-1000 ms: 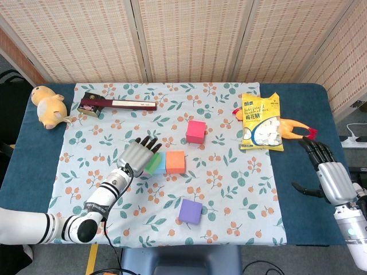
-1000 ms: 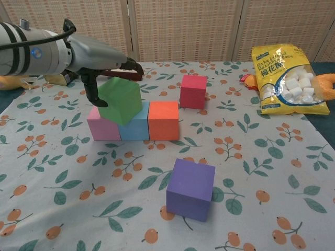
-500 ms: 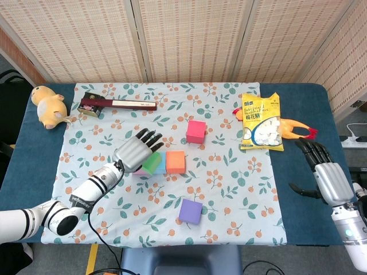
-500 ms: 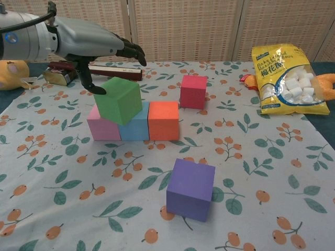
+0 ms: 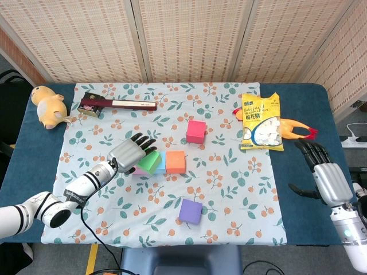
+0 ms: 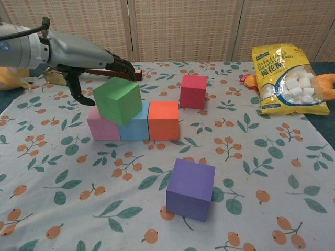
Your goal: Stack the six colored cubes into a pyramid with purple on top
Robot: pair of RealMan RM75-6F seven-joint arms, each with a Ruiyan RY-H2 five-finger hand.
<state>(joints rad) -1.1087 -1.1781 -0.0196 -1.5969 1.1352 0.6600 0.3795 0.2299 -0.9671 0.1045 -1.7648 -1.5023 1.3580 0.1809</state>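
Observation:
A row of pink (image 6: pixel 102 128), light blue (image 6: pixel 135 128) and orange (image 6: pixel 163 120) cubes stands mid-cloth. The green cube (image 6: pixel 118 100) rests on the pink and blue ones, turned slightly askew; in the head view the green cube (image 5: pixel 150 162) hides most of them. My left hand (image 6: pixel 84 52) hovers just left of and behind it with fingers spread, holding nothing. The red cube (image 6: pixel 193 91) sits behind the row, and the purple cube (image 6: pixel 191 189) lies alone in front. My right hand (image 5: pixel 324 172) rests open at the table's right edge, far from the cubes.
A marshmallow bag (image 5: pixel 261 122) and a rubber chicken (image 5: pixel 295 127) lie at the back right. A dark red long box (image 5: pixel 114 103) and a yellow plush toy (image 5: pixel 49 106) sit at the back left. The floral cloth (image 5: pixel 241 189) covers the table.
My left hand has moved only slightly and is still beside the green cube; the cube stays on the pink and blue ones. The right hand has barely shifted.

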